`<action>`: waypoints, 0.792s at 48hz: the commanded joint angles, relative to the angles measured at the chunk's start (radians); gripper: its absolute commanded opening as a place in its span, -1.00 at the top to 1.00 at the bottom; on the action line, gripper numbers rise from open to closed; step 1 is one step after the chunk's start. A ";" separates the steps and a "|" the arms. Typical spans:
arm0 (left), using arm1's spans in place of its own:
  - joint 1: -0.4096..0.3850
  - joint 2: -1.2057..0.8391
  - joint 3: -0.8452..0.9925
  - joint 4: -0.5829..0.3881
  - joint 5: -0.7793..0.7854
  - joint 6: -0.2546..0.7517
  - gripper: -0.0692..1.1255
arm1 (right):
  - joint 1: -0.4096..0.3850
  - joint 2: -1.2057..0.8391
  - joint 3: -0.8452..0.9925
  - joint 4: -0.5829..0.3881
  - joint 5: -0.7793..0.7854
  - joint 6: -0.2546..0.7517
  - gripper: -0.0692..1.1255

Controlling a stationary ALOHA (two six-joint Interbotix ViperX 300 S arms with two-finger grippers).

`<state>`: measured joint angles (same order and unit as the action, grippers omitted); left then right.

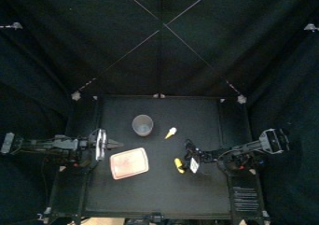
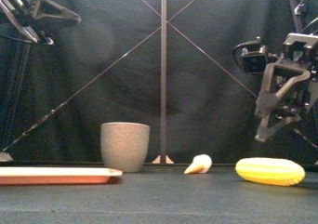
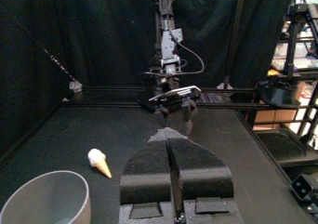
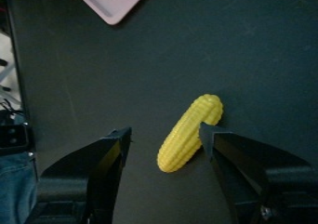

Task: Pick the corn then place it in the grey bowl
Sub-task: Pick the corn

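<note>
The right gripper (image 4: 165, 133), spread wide above the corn (image 4: 189, 135) at centre frame, is best lowered with its 2 jaws straddling its middle, then closed.

The corn (image 2: 270, 171) is looking like bumpy, faintly glossy plastic; the cup (image 2: 125, 146) is showing a matt, speckled grey finish.
</note>
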<state>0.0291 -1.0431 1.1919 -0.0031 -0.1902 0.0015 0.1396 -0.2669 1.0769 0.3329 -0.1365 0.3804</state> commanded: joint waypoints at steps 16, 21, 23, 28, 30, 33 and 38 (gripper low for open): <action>0.000 0.002 -0.023 0.000 0.000 -0.003 0.89 | 0.006 0.179 -0.083 0.044 0.015 0.002 -0.68; -0.002 0.002 -0.023 0.000 0.008 -0.003 0.89 | 0.006 0.198 -0.098 0.044 0.014 0.000 -0.67; -0.002 0.002 -0.023 0.000 0.009 -0.003 0.89 | 0.006 0.201 -0.104 0.041 0.015 0.002 -0.66; -0.002 0.002 -0.023 0.000 0.014 -0.003 0.89 | 0.006 0.202 -0.117 0.032 0.017 0.000 -0.59; 0.000 0.002 -0.023 0.000 0.012 -0.003 0.89 | 0.005 0.202 -0.118 0.029 0.018 0.000 -0.53; -0.002 0.000 -0.023 0.000 0.014 -0.003 0.89 | 0.003 0.204 -0.120 0.026 0.021 0.000 -0.39; -0.002 0.002 -0.023 0.000 0.012 -0.003 0.89 | 0.003 0.207 -0.124 0.026 0.023 -0.002 -0.12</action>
<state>0.0291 -1.0431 1.1919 -0.0031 -0.1733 0.0000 0.1427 -0.0476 0.9679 0.3605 -0.1135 0.3820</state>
